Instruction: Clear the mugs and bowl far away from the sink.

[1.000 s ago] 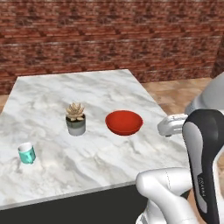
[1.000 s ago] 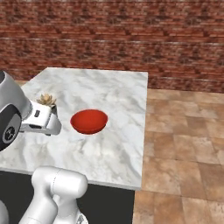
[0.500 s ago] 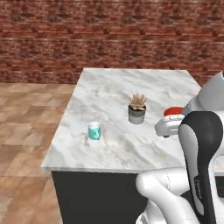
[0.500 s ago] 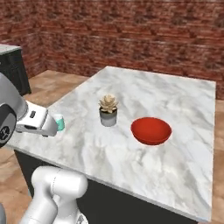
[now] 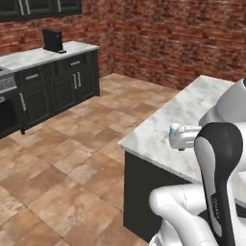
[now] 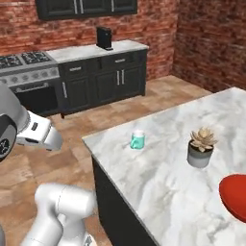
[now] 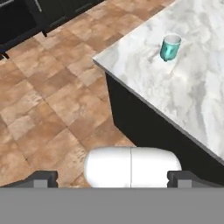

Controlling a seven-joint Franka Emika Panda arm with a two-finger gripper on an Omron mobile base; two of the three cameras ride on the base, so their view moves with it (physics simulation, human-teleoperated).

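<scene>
The jaws [image 7: 112, 177] stand spread wide and hold nothing, hanging over the tiled floor [image 7: 52, 92] off the corner of the desk [image 7: 192, 87]. The teal mug [image 7: 169, 47] stands upright on the marble near that corner, up and to the right of the jaws in the hand view, well apart from them. From the right base view the same mug [image 6: 137, 140] sits near the desk edge, with the potted plant [image 6: 201, 148] farther in and the red bowl [image 6: 235, 196] beyond. The coming move probably turns further left, away from the desk.
</scene>
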